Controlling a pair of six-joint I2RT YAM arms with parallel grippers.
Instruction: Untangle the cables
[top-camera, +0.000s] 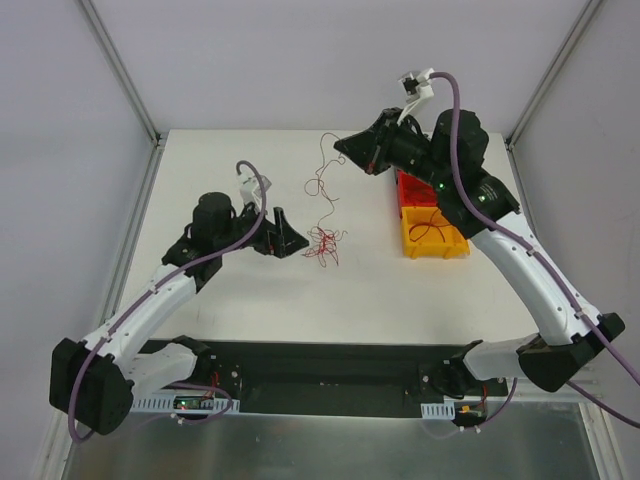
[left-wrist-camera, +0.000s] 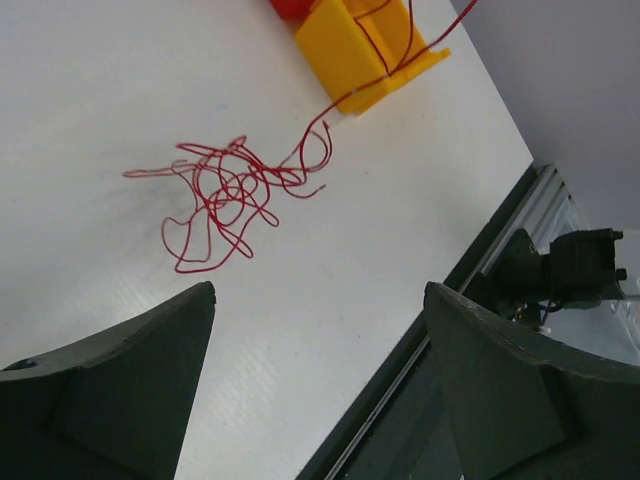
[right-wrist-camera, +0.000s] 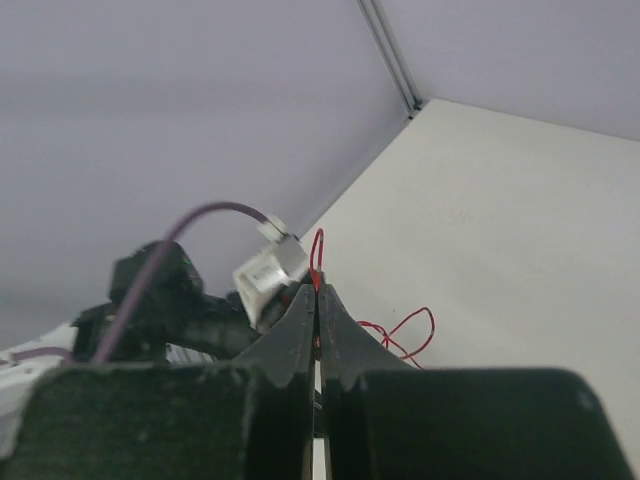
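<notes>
The left gripper hovers, jaws spread wide and empty, with the red tangle of cables just to its right; from it one strand runs toward the far edge up to the right gripper, pinched shut on what looks like its end, so the left arm sits nearer the knot

A: You have a white table with a matte top, closed in by pale grey walls at the back and on both sides.

B: In your top view, aluminium posts slant up from its two far corners.

A: Along the near edge you see a black rail, and below that a brushed metal sheet.

B: Your light is soft and even, and the shadows on the table are faint.
</notes>
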